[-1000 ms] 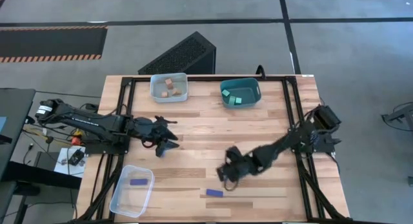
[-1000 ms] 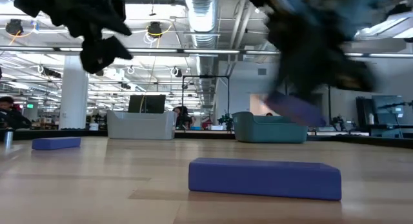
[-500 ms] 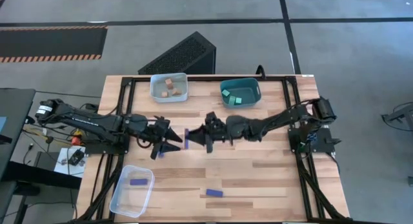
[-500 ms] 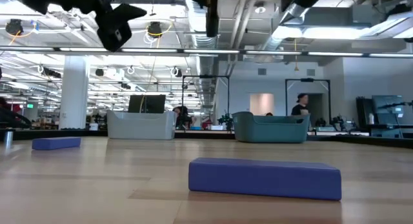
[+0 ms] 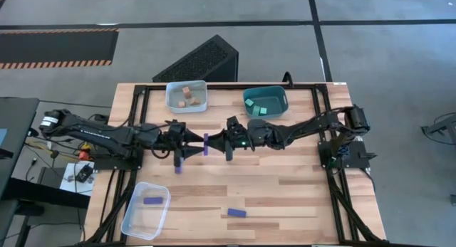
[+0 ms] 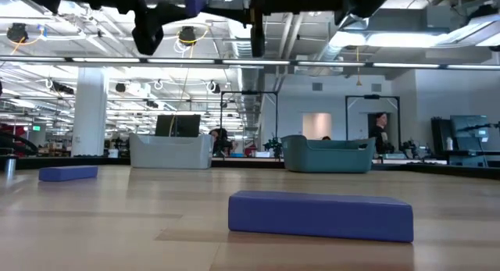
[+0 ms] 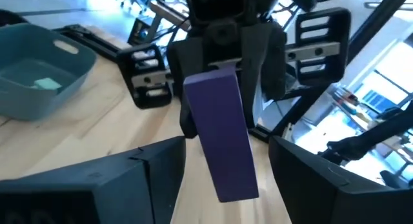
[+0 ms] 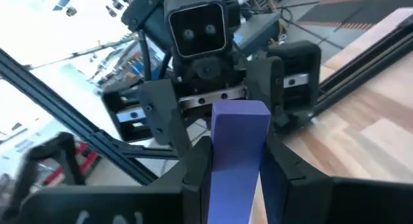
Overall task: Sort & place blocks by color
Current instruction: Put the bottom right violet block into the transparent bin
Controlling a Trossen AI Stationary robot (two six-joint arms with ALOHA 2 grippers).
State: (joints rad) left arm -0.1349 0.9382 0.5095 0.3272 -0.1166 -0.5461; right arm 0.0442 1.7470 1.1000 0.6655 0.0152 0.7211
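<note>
A dark blue-violet elongated wooden bar (image 5: 205, 144) sits between the black left gripper (image 5: 194, 142) and the black right gripper (image 5: 218, 143), above a pale striped light-wood table top (image 5: 285, 190) edged with a black metal frame (image 5: 333, 193). Three more bars of the same blue-violet show: two (image 5: 236, 213) on the bare planks and one (image 5: 152, 201) inside the clear plastic bin (image 5: 145, 209). The pale grey bin (image 5: 187, 96) holds tan natural-wood cubes (image 5: 187, 95), the teal bin (image 5: 265, 102) holds lighter teal cubes (image 5: 258, 110), and the grey floor carries an orange-and-black hazard stripe (image 5: 57, 63).
</note>
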